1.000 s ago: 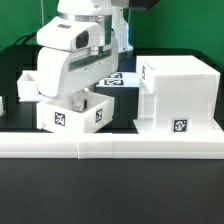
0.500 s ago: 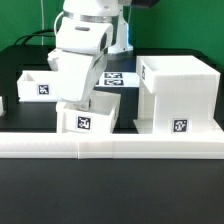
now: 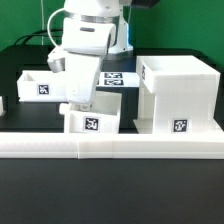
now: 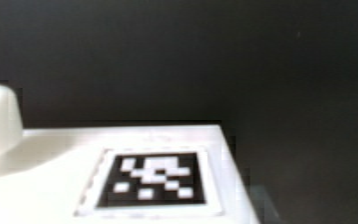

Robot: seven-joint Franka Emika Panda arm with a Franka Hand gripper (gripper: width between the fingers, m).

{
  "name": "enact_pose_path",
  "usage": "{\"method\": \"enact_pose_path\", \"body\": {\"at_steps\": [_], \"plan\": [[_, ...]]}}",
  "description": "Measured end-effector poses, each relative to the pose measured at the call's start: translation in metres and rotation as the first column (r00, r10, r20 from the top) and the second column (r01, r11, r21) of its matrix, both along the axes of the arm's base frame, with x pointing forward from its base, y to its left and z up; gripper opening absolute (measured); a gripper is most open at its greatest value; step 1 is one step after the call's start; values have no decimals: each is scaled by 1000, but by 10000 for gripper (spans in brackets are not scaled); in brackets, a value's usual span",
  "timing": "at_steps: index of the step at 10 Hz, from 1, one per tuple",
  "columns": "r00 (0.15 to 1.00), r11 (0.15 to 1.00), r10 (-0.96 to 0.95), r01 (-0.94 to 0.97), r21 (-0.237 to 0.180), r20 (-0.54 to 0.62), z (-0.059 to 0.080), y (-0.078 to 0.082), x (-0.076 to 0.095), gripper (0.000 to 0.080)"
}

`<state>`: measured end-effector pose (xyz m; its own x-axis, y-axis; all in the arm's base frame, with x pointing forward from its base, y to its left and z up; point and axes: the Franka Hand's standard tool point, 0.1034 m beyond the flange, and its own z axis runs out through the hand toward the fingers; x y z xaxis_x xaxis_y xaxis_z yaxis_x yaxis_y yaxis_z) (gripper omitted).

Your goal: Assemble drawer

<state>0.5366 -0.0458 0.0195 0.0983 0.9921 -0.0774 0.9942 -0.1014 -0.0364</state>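
We count three white plastic drawer parts on the black table [image 3: 12, 80]: one large boxy housing [image 3: 178, 90] on the exterior view's right and two small open trays. The front tray [image 3: 92, 123] sits just beside the housing, under the white robot gripper [image 3: 84, 104]. The rear tray [image 3: 38, 85] lies farther back on the left. We cannot tell how wide the gripper's fingers stand.

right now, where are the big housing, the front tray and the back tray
big housing [image 3: 185, 98]: exterior view, on its front wall above the tag
front tray [image 3: 107, 123]: exterior view, on its front wall beside the tag
back tray [image 3: 43, 89]: exterior view, on the tag on its front wall
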Motion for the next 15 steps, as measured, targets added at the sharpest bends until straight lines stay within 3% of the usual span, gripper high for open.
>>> {"method": "enact_pose_path", "body": {"at_steps": [5, 8, 15], "plan": [[1000, 1000, -18, 18, 1, 2, 0, 0, 1, 42], [1000, 1000, -8, 8, 6, -31, 4, 18, 13, 42], [1000, 1000, 3, -3, 8, -9, -2, 20, 13, 42]]}}
